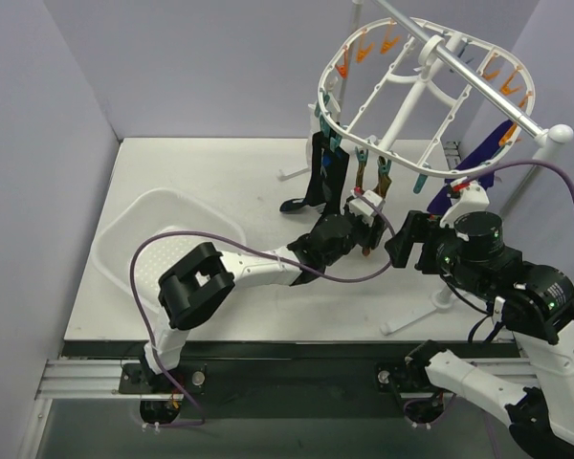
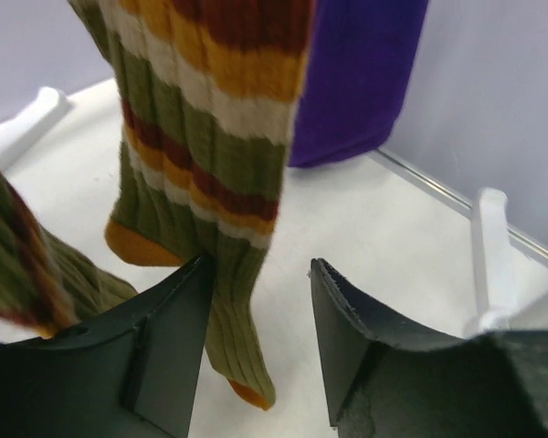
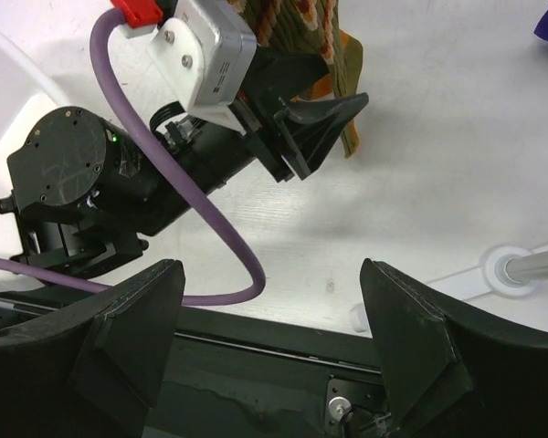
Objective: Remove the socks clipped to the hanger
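Observation:
The white oval hanger (image 1: 411, 96) with teal and orange clips stands tilted at the back right. Black socks (image 1: 323, 177), thin orange-brown striped socks (image 1: 365, 182) and a dark purple sock (image 1: 471, 172) hang from its clips. My left gripper (image 1: 365, 228) is open under the striped socks. In the left wrist view its jaws (image 2: 260, 306) stand apart around the lower end of one striped sock (image 2: 210, 182), which rests against the left finger (image 2: 164, 347). The purple sock (image 2: 356, 73) hangs behind. My right gripper (image 1: 407, 241) is open and empty (image 3: 269, 310), just right of the left gripper (image 3: 301, 119).
A white perforated tub (image 1: 124, 239) sits at the table's left. The hanger's white stand has a pole (image 1: 531, 143) and legs (image 1: 430, 311) on the right side of the table. A purple cable (image 1: 268, 258) loops from the left arm.

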Robot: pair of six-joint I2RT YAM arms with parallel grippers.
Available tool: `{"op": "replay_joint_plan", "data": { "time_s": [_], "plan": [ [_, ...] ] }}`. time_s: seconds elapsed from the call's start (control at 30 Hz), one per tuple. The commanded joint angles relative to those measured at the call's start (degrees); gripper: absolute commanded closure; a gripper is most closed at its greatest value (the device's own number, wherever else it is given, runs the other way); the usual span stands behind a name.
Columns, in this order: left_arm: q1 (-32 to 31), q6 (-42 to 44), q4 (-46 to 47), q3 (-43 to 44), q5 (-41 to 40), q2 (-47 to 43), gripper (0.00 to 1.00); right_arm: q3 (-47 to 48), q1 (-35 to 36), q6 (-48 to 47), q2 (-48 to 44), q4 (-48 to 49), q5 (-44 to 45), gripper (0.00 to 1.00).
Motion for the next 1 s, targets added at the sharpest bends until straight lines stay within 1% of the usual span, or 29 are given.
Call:
{"op": "replay_joint_plan", "data": {
  "time_s": [0.0, 0.07, 0.1, 0.13, 0.2, 0.23, 0.33, 0.43, 0.47, 0.57, 0.67, 0.87, 0.97],
  "plan": [
    [0.6, 3.3, 0.5, 6.0, -5.3, 3.6, 0.46, 2.0, 1.6, 0.9, 1.0, 0.3, 4.3, 0.20],
    [0.6, 3.9, 1.0, 7.5, -5.9, 4.3, 0.54, 2.6, 2.2, 1.5, 1.7, 0.0, 5.7, 0.20],
    [0.6, 4.4, 1.1, 7.8, -5.6, 4.7, 0.63, 2.9, 2.5, 1.8, 1.8, -0.2, 7.2, 0.20],
    [0.6, 4.6, 1.2, 8.2, -5.6, 4.7, 0.67, 3.4, 2.8, 1.9, 2.0, -0.2, 7.8, 0.20],
    [0.4, 4.9, 1.2, 8.2, -5.6, 4.2, 0.77, 3.9, 3.0, 2.0, 2.3, -0.7, 9.0, 0.20],
    [0.4, 4.9, 1.1, 8.0, -5.7, 3.8, 0.87, 4.5, 3.0, 2.0, 2.5, -0.8, 10.2, 0.20],
    [-0.3, 5.1, 0.9, 4.8, -5.0, 0.8, 1.00, 5.4, 3.0, 2.1, 3.6, -1.4, 11.7, 0.20],
    [-1.8, 4.5, -0.3, 2.1, -3.8, -3.6, 1.00, 6.3, 3.1, 1.7, 5.3, -1.6, 12.6, 0.20],
    [-2.7, 4.0, -0.3, -0.3, -3.3, -6.3, 1.00, 6.9, 3.1, 1.6, 5.7, -1.6, 12.9, 0.20],
    [-4.7, 3.1, -0.4, -4.3, -1.4, -11.3, 1.00, 9.0, 3.3, 1.3, 7.3, -1.6, 13.5, 0.24],
    [-7.0, 2.5, -2.0, -6.0, -0.3, -15.1, 1.00, 11.0, 3.4, 0.9, 8.7, -1.6, 14.0, 0.26],
    [-9.8, 0.8, -4.2, -9.3, -0.6, -19.9, 1.00, 15.6, 3.7, 0.1, 11.5, -1.5, 13.3, 0.30],
    [-10.4, -0.5, -5.2, -10.2, -0.7, -21.3, 1.00, 17.8, 3.9, -0.1, 12.8, -1.5, 12.0, 0.30]
  ]
}}
